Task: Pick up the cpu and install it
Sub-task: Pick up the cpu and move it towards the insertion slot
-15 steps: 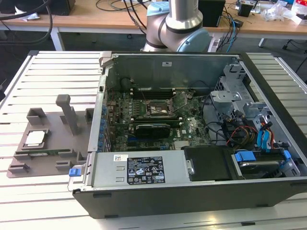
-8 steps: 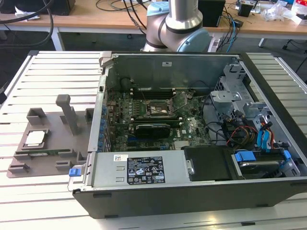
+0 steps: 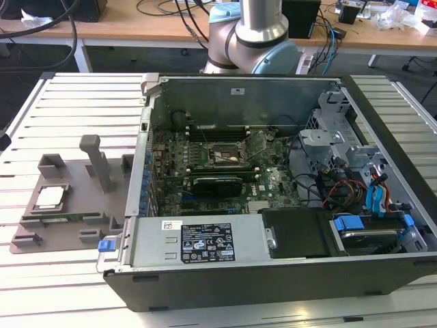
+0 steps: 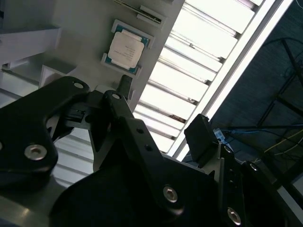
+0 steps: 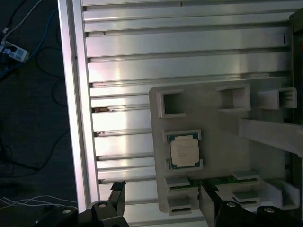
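1. Claw status: our gripper is spread wide with nothing in it, hanging by the edge of the grey tray. The cpu lies flat in its tray pocket, at the exterior view's left and well apart from the open computer case.
2. Our biggest worry is the raised lips around that pocket. If the fingers come down off-centre, they could hit a lip or tip the chip up on one edge.
3. The green memory stick sits just beside the pocket, so a stray finger could snag it.
4. The socket sits deep inside the case among cables. We reckon a tilted or wrongly turned chip could damage its contacts.
5. Surface: a shiny slatted metal table. The tray seems to just rest on it, so a nudge might slide it.
6. Room: wooden benches on the far side, and a dark floor with loose wires.
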`<control>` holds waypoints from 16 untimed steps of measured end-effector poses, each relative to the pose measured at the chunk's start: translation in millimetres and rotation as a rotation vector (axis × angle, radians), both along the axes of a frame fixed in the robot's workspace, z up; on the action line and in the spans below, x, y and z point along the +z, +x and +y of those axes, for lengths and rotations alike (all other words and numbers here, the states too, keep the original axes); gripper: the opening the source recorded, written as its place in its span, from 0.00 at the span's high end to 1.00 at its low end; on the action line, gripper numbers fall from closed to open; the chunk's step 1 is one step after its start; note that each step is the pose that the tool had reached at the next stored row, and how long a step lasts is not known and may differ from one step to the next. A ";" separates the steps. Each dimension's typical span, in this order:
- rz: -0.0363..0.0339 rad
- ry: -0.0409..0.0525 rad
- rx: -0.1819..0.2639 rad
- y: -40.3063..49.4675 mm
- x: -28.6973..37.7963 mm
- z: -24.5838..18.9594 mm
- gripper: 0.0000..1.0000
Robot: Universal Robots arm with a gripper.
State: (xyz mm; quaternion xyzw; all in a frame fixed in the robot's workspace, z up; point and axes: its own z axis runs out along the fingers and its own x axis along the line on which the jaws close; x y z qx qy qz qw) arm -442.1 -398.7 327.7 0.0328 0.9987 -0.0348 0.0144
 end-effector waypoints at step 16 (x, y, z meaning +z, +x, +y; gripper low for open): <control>0.0000 0.0000 0.000 0.0 -11.5 0.0 0.28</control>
